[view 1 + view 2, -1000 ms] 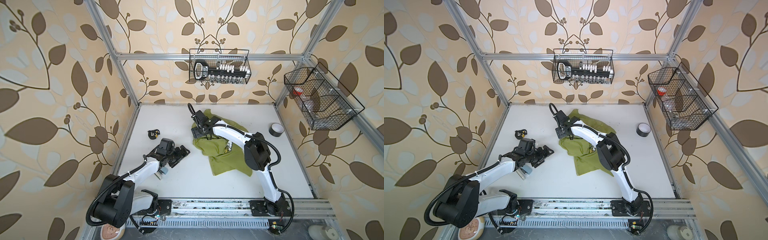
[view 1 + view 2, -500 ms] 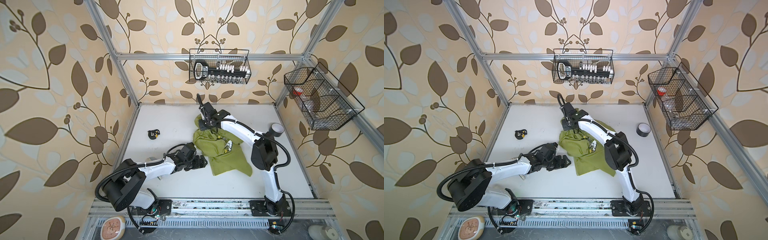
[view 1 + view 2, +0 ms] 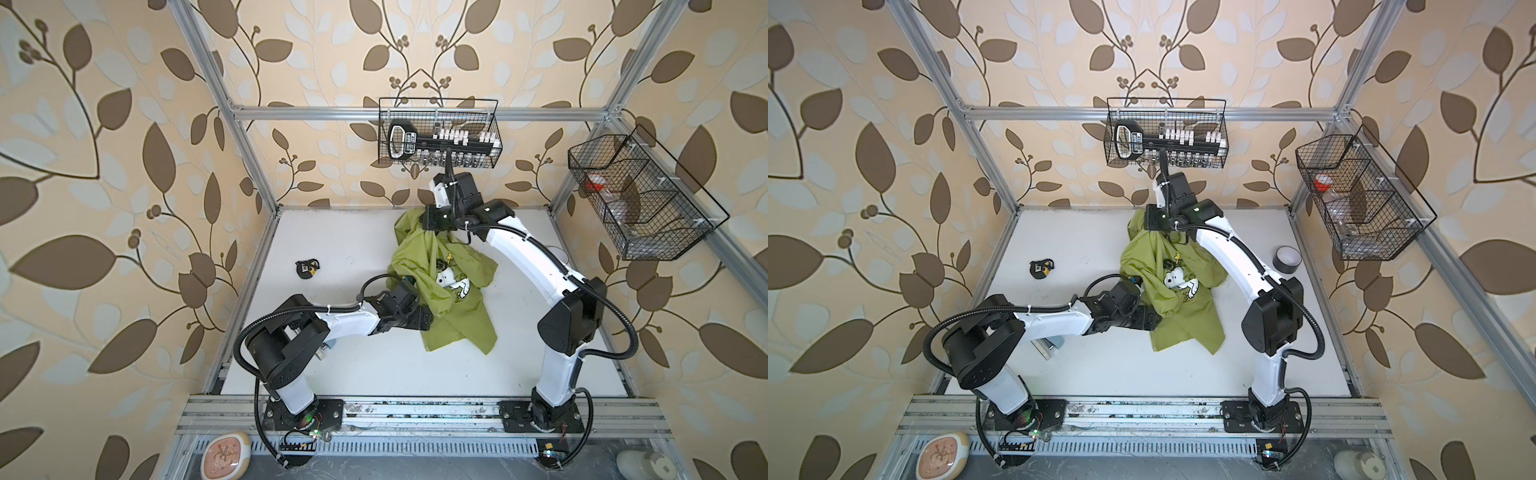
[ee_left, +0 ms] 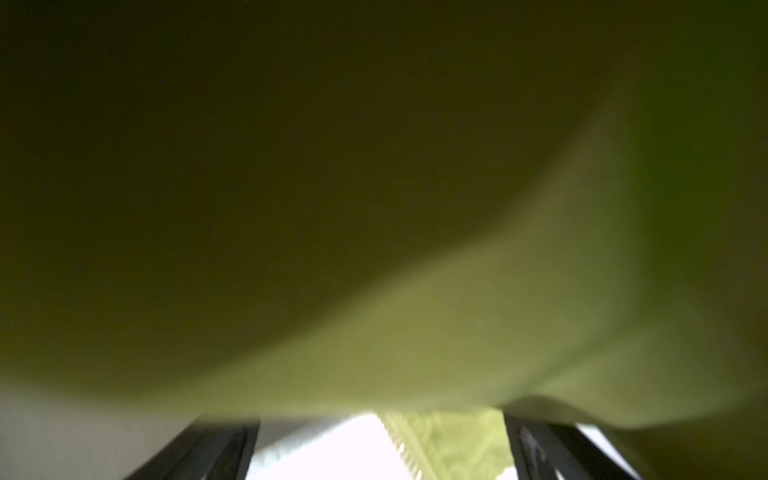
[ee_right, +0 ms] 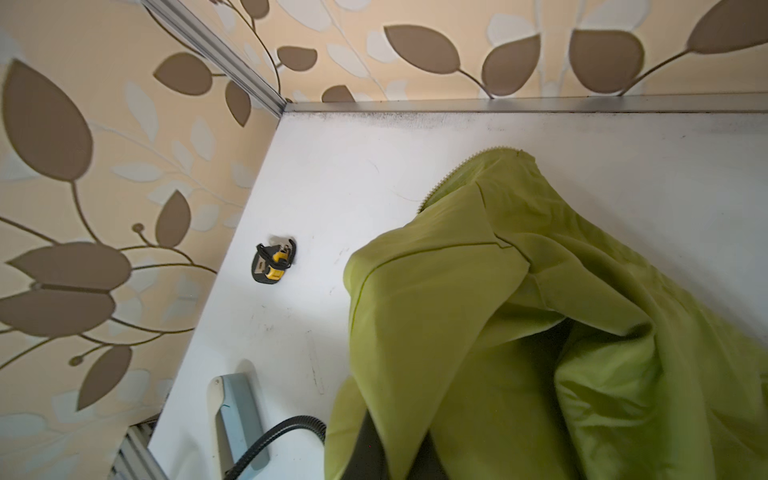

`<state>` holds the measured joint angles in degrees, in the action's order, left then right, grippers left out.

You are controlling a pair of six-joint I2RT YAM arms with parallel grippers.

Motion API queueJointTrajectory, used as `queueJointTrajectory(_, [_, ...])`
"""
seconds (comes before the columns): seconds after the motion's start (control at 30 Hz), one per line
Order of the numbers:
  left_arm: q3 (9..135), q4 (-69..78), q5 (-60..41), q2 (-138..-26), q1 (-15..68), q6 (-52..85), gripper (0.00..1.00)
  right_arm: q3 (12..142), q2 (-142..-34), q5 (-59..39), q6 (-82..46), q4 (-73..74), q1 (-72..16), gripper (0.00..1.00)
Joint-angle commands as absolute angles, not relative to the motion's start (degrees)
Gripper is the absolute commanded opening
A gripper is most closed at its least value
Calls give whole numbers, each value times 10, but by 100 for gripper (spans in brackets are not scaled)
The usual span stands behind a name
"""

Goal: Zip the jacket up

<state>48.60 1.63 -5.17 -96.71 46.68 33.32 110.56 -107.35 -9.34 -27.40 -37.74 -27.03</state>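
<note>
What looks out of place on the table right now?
The lime-green thin-fabric jacket lies crumpled and twisted instead of flat, one end bunched up at the right claw. Its fabric also drapes across the left wrist view, hiding most of it.

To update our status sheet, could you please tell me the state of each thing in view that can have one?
jacket: unzipped, crumpled, one end held up.
right gripper: jaws shut on the jacket.
left gripper: jaws open, at the jacket's edge, fabric draped over it.
tape roll: lying flat.
</note>
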Motion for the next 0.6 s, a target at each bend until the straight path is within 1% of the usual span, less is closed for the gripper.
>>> queueJointTrajectory(0.0, [512, 10, -27, -1002, 477, 307, 92, 1083, -1027, -144, -302, -342, -247, 0])
queueJointTrajectory(0.1, [526, 23, -37, -1031, 479, 307, 93, 1065, -1002, -164, -312, -330, -227, 0])
queueJointTrajectory(0.17, [537, 29, -46, -1048, 481, 308, 91, 1058, -991, -171, -314, -327, -218, 0])
queueJointTrajectory(0.2, [542, 35, -52, -1053, 481, 309, 88, 1054, -984, -174, -314, -327, -214, 0])
queueJointTrajectory(0.23, [546, 40, -58, -1059, 481, 309, 83, 1049, -979, -176, -315, -327, -211, 0])
queueJointTrajectory(0.27, [551, 41, -62, -1063, 481, 309, 74, 1046, -974, -177, -315, -326, -207, 0])
queueJointTrajectory(0.33, [564, 33, -65, -1071, 481, 309, 47, 1039, -965, -181, -315, -326, -200, 0])
queueJointTrajectory(0.37, [567, 26, -64, -1072, 481, 308, 38, 1036, -961, -183, -315, -326, -197, 0])
queueJointTrajectory(0.43, [573, 8, -53, -1070, 481, 306, 15, 1031, -952, -185, -316, -327, -190, 0])
queueJointTrajectory(0.5, [573, -9, -36, -1060, 479, 303, 0, 1027, -944, -186, -315, -327, -185, 0])
queueJointTrajectory(0.57, [570, -34, -9, -1042, 476, 302, 0, 1023, -936, -188, -315, -329, -179, 0])
